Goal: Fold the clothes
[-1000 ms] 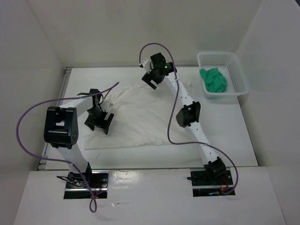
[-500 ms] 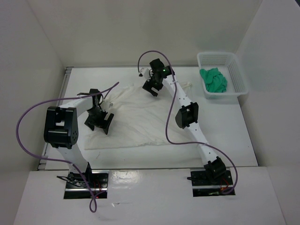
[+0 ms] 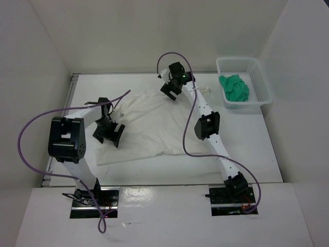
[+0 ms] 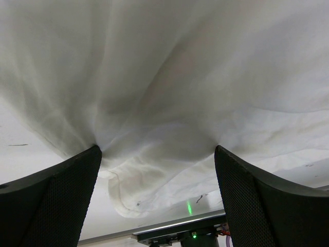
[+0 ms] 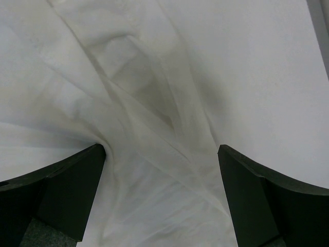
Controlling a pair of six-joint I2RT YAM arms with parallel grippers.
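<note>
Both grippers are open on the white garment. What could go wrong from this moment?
The garment bunches between the fingers of the left gripper and the right gripper, so closing may pinch extra folds. The right arm's purple cable hangs over the fabric's edge and might drag it.

open: table [image 3: 252, 141] right of the white garment [image 3: 149, 128] | blocked: mesh basket [image 3: 263, 88] in far-right corner | walls [image 3: 46, 62] hem three sides
</note>
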